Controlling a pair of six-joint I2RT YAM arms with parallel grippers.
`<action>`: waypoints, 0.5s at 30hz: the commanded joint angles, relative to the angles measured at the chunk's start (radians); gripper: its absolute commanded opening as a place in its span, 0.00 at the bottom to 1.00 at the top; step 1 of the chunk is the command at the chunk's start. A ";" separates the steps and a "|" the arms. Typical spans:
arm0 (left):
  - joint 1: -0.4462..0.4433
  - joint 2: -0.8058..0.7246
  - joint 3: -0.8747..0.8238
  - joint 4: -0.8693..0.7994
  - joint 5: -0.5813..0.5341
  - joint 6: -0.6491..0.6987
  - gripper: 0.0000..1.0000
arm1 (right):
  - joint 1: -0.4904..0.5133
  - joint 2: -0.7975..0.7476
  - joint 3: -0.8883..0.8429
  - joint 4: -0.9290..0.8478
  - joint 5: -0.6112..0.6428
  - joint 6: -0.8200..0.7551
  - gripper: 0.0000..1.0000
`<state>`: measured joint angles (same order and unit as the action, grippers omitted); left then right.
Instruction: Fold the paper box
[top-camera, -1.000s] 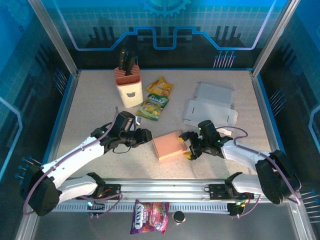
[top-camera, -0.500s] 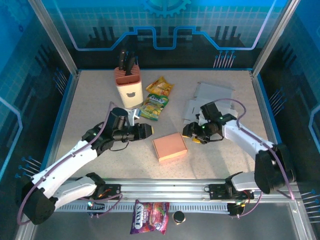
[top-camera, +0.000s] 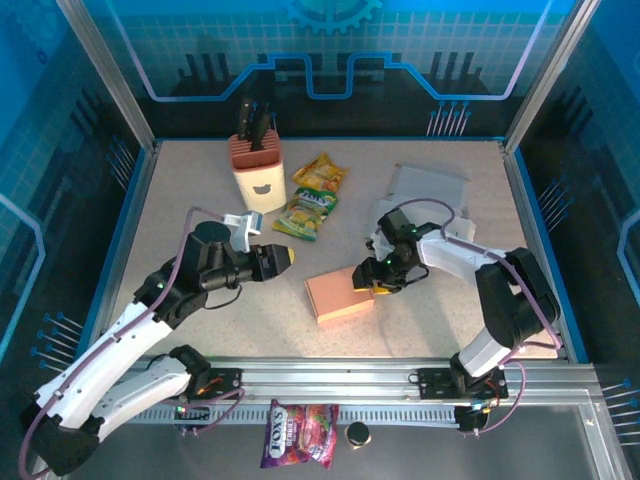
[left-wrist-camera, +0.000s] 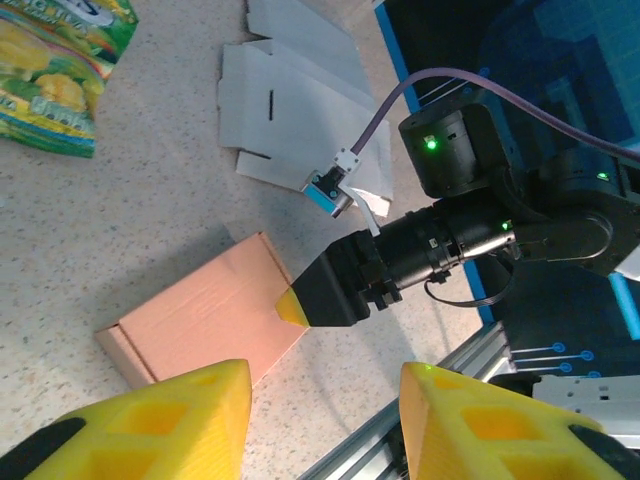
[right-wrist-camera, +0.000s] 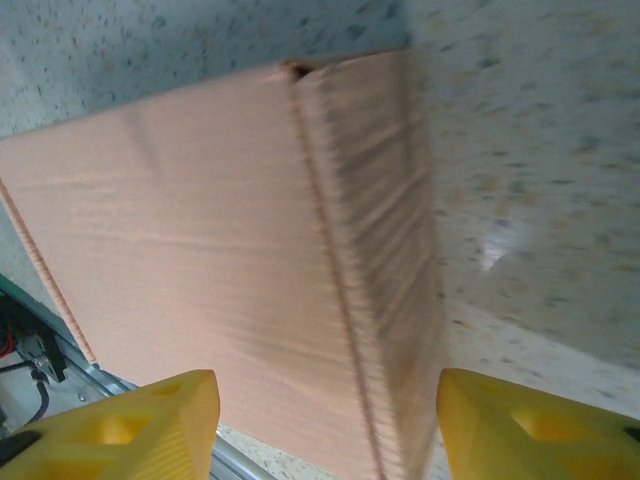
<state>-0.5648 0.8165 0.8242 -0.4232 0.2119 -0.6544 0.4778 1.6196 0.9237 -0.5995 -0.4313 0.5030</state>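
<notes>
The pink paper box (top-camera: 338, 294) lies shut and flat on the table's middle; the left wrist view has it (left-wrist-camera: 195, 320) at lower left. My right gripper (top-camera: 363, 284) hangs low over the box's right edge, open. In the right wrist view its yellow fingers (right-wrist-camera: 150, 415) stand either side of the box's right side wall (right-wrist-camera: 380, 300), with gaps on both sides. One yellow tip of the right gripper (left-wrist-camera: 293, 306) touches the box's top in the left wrist view. My left gripper (top-camera: 283, 257) is open and empty, off the table, left of the box and apart from it.
Flat white cardboard blanks (top-camera: 425, 200) lie behind the right arm. Two snack bags (top-camera: 312, 195) and a knife block (top-camera: 259, 170) stand at the back left. A candy bag (top-camera: 300, 432) rests beyond the front rail. A green snack bag (left-wrist-camera: 50, 80) is at upper left.
The right gripper swung back from the box's near right side, then came in over its right edge with narrower jaws. The left arm rose.
</notes>
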 joint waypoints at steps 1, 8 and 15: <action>0.008 -0.023 0.007 -0.055 -0.018 0.003 0.42 | 0.037 0.026 -0.009 0.075 -0.030 0.071 0.52; 0.008 -0.064 0.027 -0.115 -0.026 0.000 0.41 | 0.177 0.059 -0.008 0.255 0.016 0.301 0.41; 0.008 -0.126 0.065 -0.208 -0.039 0.002 0.40 | 0.339 0.198 0.128 0.365 0.123 0.488 0.38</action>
<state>-0.5648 0.7223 0.8471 -0.5716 0.1925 -0.6544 0.7715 1.7565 1.0069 -0.3077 -0.3840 0.8715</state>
